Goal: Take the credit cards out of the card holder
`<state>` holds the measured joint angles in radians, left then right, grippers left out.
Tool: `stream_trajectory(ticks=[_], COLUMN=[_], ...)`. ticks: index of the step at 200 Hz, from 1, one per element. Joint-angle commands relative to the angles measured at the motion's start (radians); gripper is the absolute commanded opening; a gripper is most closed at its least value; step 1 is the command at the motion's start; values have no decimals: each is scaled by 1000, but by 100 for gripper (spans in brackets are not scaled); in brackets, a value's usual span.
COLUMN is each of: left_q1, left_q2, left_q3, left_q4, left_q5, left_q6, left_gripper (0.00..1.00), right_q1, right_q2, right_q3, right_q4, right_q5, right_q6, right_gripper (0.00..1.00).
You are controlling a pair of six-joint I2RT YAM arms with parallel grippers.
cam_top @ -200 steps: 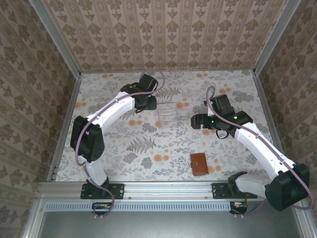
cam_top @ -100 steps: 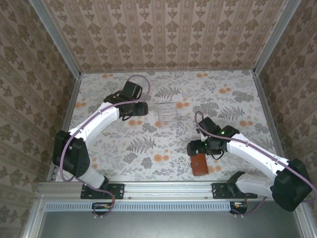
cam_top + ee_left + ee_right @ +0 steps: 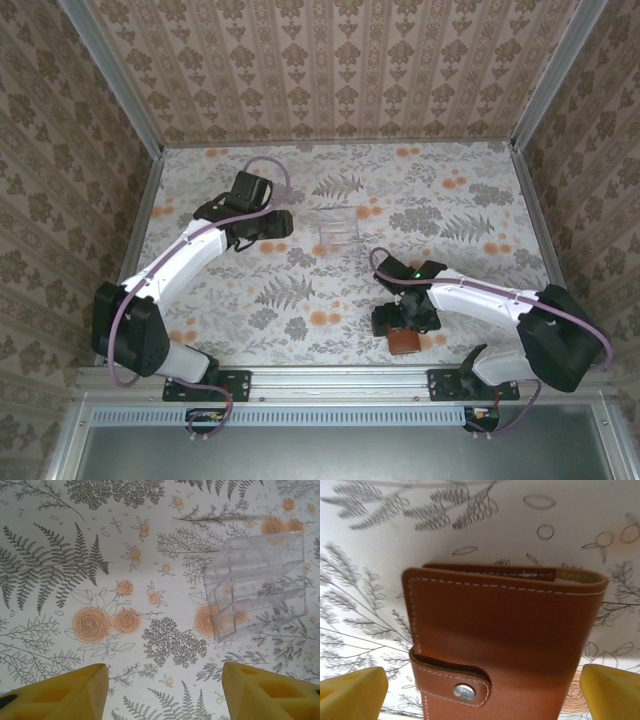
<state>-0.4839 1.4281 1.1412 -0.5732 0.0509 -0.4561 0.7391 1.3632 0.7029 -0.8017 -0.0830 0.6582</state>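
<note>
Near the table edge [image 3: 330,361], right gripper [image 3: 482,687] gapes over card holder [image 3: 500,625]; left gripper [image 3: 165,682] spread.

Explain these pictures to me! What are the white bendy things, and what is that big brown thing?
The white bendy things are two robot arms bolted to a flowery table. One picture looks down from above. The other two come from cameras on the wrists, so yellow fingers show close up. The left end effector is open near a clear plastic tray. The right end effector is open over the brown thing: a card holder, snapped shut. Nothing is held.
</note>
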Motion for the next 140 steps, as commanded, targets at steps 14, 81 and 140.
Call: stream_trajectory(ticks=[14,81,140], left_q1=[22,81,137], left_q2=[-37,-55,-75], left_q3=[-31,-69,-118], left_q4=[25,35,71], left_q5=[43,72,144], left_q6=[6,38,65], left_gripper=[63,64,63], right_q1=[22,53,61], right_q2=[60,66,264], right_q3=[5,102,338], right_q4=[-2,-44,-53], right_q5=[6,64,55], right_q6=[46,153,176], right_gripper=[94,73,65])
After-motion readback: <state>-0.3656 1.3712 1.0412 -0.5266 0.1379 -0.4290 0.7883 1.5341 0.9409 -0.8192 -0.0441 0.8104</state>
